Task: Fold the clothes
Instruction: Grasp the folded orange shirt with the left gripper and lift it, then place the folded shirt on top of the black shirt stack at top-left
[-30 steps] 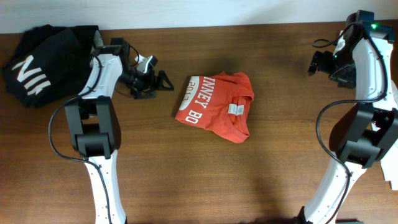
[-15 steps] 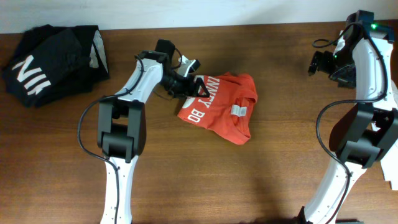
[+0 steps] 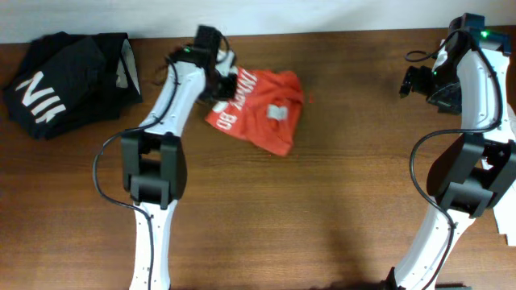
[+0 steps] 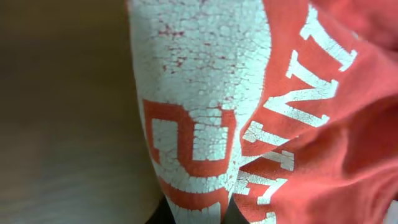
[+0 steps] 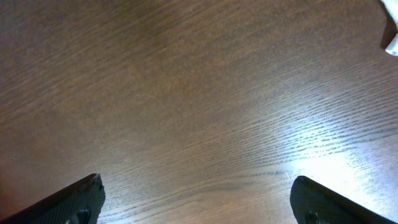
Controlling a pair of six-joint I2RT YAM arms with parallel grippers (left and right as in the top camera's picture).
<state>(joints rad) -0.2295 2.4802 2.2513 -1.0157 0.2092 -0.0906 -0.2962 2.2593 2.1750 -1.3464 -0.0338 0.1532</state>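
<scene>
Left pincer (image 3: 226, 84): I read it as closed on the printed edge of the red-orange T-shirt (image 3: 266, 113), which lies bunched just right of it.
Right pincer (image 5: 199, 202): jaws wide apart, empty, over bare table (image 5: 186, 93).
Nearby: black garment (image 3: 64, 72) heaped left of my left pincer, apart from it.

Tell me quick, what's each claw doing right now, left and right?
Left claw: closed on the red-orange T-shirt, at its edge.
Right claw: open, empty, above the table.
</scene>
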